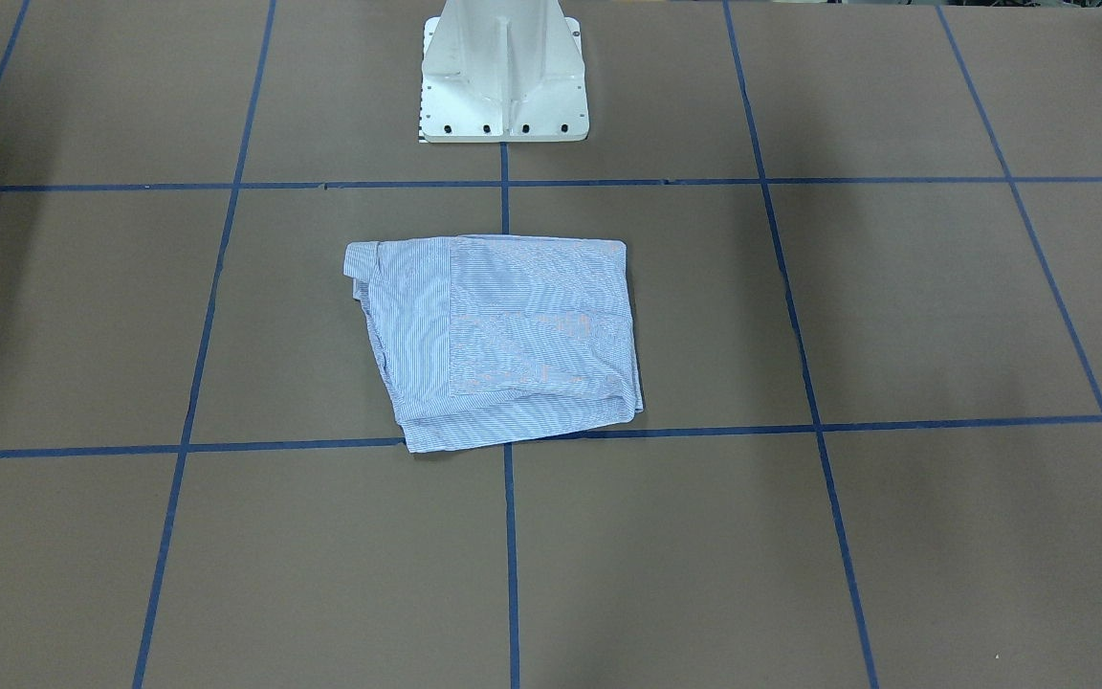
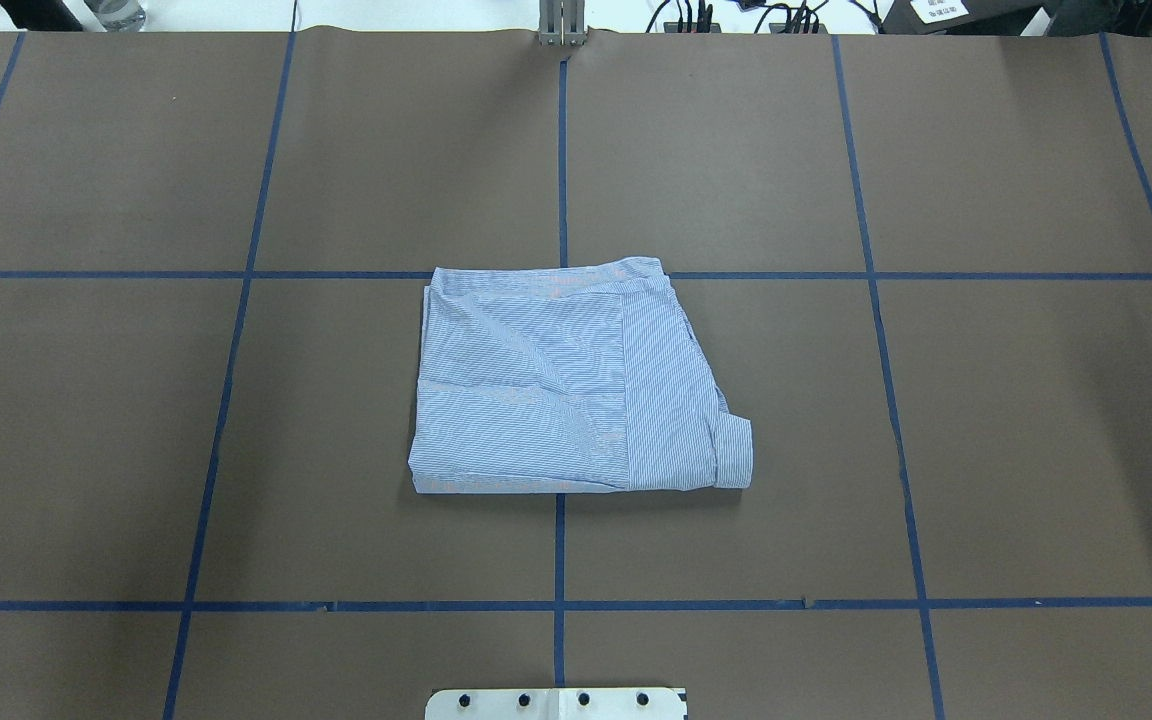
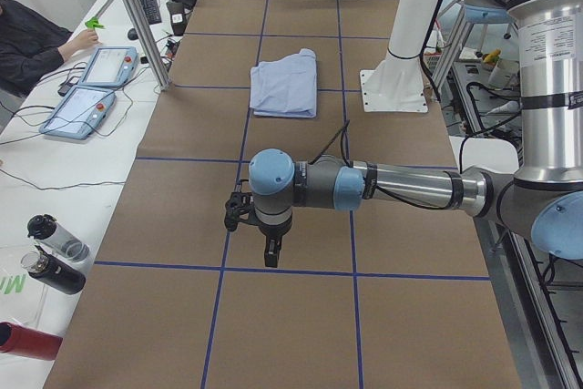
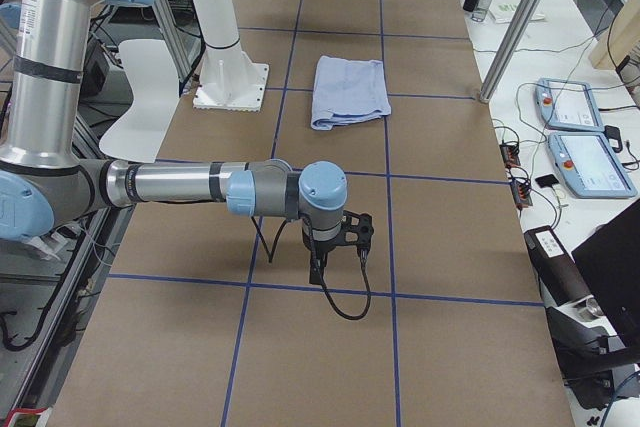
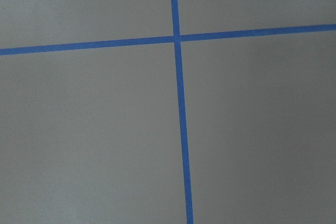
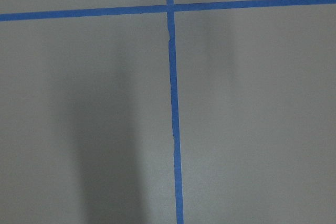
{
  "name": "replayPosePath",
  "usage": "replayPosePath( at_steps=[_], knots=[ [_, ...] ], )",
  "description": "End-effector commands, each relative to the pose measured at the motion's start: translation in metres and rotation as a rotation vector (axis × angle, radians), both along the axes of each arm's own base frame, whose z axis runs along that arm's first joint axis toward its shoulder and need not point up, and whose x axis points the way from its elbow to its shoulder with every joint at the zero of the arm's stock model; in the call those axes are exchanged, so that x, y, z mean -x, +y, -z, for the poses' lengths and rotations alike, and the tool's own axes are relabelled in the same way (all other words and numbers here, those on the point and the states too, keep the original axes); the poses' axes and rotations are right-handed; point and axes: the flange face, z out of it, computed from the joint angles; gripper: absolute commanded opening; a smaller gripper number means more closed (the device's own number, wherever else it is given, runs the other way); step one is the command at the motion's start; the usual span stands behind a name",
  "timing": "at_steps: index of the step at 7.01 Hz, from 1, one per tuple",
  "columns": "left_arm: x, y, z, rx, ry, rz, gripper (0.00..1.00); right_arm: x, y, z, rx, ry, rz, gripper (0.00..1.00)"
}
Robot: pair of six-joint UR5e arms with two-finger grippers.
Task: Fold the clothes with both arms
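Now the light-blue pinstriped fabric shirt (image 2: 556, 390) lies folded mid-way on the brown paper-covered table (image 2: 936, 450). The left end effector (image 3: 271, 252) and the right end effector (image 4: 320, 267) hang well apart from it; whether their fingers are apart or together I cannot tell.

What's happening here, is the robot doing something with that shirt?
Nothing is being handled at this moment. The striped shirt lies folded into a compact rectangle in the middle of the table. The left arm and right arm reach toward opposite ends, well clear of it, left end effector and right end effector pointing down over bare surface. The folding looks done.
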Motion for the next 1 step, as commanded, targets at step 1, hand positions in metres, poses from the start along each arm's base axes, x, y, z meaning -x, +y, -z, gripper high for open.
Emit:
replayPosePath(
  at_steps=[1],
  knots=[
    [0.0,-0.0001,0.0006,-0.003,0.0,-0.001,0.99,0.0,-0.0001,0.0007,-0.001,0.001,0.0,1.0]
  ],
)
